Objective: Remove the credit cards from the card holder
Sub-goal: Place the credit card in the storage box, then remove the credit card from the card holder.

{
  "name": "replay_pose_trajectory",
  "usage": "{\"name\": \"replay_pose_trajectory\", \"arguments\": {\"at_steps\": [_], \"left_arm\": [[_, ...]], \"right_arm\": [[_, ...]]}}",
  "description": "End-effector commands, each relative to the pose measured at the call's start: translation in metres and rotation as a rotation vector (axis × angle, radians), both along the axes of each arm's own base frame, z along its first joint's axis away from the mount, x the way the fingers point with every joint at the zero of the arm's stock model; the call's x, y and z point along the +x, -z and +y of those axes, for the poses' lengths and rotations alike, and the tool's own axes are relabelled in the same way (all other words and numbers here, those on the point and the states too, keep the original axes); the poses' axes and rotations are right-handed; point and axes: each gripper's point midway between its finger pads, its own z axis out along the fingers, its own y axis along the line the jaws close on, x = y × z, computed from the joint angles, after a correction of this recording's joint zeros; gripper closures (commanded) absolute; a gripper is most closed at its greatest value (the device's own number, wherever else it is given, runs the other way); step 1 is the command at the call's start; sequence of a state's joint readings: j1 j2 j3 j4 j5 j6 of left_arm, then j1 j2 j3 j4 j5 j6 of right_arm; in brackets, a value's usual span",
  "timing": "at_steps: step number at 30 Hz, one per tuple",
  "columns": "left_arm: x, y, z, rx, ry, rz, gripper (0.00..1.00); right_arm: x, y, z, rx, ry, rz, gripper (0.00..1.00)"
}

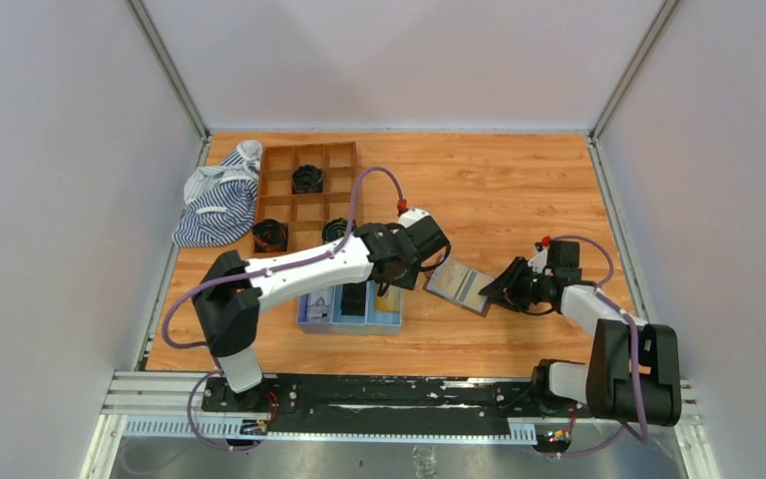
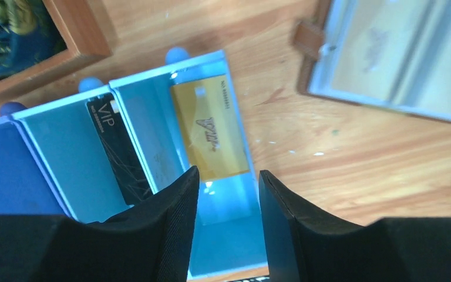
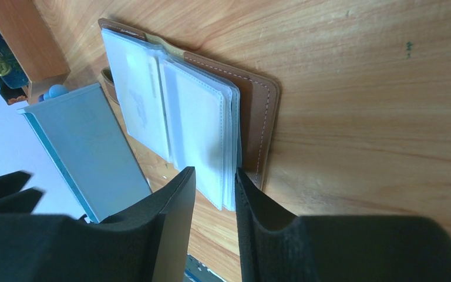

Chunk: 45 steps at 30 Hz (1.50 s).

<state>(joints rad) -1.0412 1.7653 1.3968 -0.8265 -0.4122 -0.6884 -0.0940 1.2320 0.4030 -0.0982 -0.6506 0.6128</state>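
Note:
The card holder (image 1: 459, 284) lies open on the wooden table, brown leather (image 3: 264, 106) with clear sleeves (image 3: 194, 117) fanned up. It also shows in the left wrist view (image 2: 387, 59). My right gripper (image 1: 490, 289) (image 3: 214, 194) is open by a narrow gap at the sleeves' near edge and holds nothing. My left gripper (image 1: 392, 286) (image 2: 229, 188) is open and empty over the right compartment of the blue tray (image 1: 319, 321) (image 2: 64, 153). A gold card (image 2: 210, 126) lies in that compartment. A black VIP card (image 2: 117, 147) lies in the middle one.
A brown wooden grid box (image 1: 281, 195) with black round items stands at the back left, and its corner shows in the left wrist view (image 2: 76, 29). A striped cloth (image 1: 217, 200) lies left of it. The blue tray's side (image 3: 88, 147) stands left of the holder.

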Motion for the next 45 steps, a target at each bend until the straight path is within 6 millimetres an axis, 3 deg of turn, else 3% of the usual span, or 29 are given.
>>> {"name": "replay_pose_trajectory", "arguments": {"at_steps": [1,4,7,10,12,17,23,32,39,45], "left_arm": [[0.002,-0.069,-0.018,-0.163,0.022,-0.093,0.53],[0.003,-0.091,-0.035,-0.235,0.062,-0.093,0.52],[0.003,-0.093,-0.058,-0.260,0.132,-0.062,0.52],[0.007,-0.078,-0.081,-0.233,0.224,-0.021,0.53],[0.011,-0.057,-0.096,-0.209,0.267,0.010,0.54],[0.027,-0.020,-0.126,-0.328,0.292,0.140,0.54],[0.051,0.008,-0.125,-0.475,0.223,0.193,0.53],[0.048,0.039,-0.133,-0.479,0.248,0.259,0.53],[0.055,0.053,-0.126,-0.450,0.216,0.249,0.53],[0.057,0.060,-0.116,-0.433,0.193,0.250,0.51]], "right_arm": [[-0.003,-0.005,-0.003,-0.026,0.010,-0.006,0.65],[-0.001,-0.013,-0.007,-0.048,0.019,-0.032,0.65],[0.002,-0.018,-0.011,-0.078,0.028,-0.054,0.64],[0.004,-0.018,-0.014,-0.100,0.025,-0.056,0.64],[0.004,-0.016,-0.015,-0.110,0.022,-0.056,0.64],[0.007,-0.015,-0.009,-0.079,-0.014,-0.062,0.64],[0.005,-0.008,-0.001,-0.031,-0.047,-0.061,0.63],[0.007,-0.009,0.002,-0.010,-0.064,-0.073,0.63],[0.006,0.001,0.002,-0.010,-0.058,-0.040,0.63],[0.000,0.009,-0.007,-0.065,-0.003,-0.029,0.56]]}}
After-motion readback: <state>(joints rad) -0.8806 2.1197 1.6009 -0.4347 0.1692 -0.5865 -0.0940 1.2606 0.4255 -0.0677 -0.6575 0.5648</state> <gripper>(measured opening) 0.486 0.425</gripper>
